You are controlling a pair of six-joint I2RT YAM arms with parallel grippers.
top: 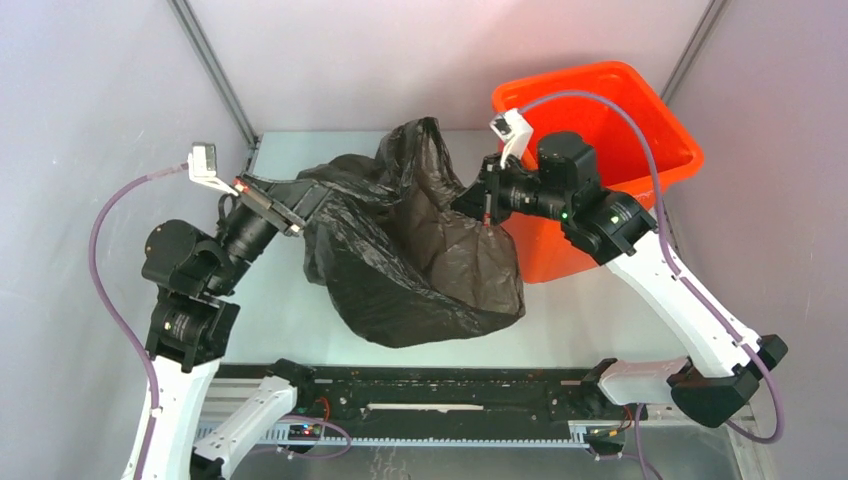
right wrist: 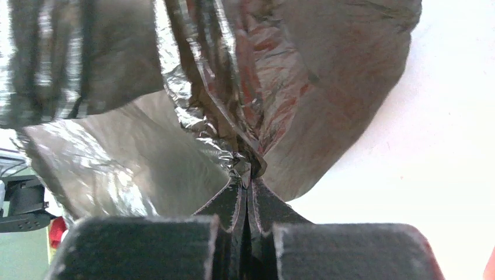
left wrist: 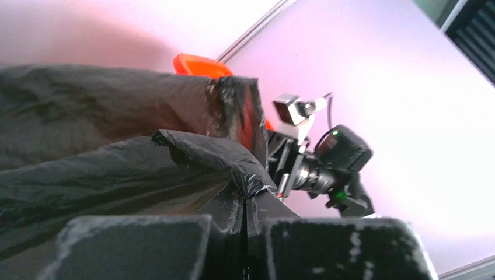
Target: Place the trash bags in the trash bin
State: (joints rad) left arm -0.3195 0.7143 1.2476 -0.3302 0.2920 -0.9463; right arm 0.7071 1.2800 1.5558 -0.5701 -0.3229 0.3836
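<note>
Trash bags: one puffed black bundle held up in the air between the arms, right flank against trash bin. Can't tell how many bags.
Left gripper: fingers together, clamped on a fold at bundle's left edge.
Right gripper: same, pinching a gathered pleat on the bin side.
Film looks thin, light, floppy, slick. I expect ballooning and drag, poss. tearing if pulled taut. Gathered pleats = best hold.
Room: bin mouth open, but rim sits close by right wrist; enclosure walls near on both sides. I'd lift high before swinging over.
</note>
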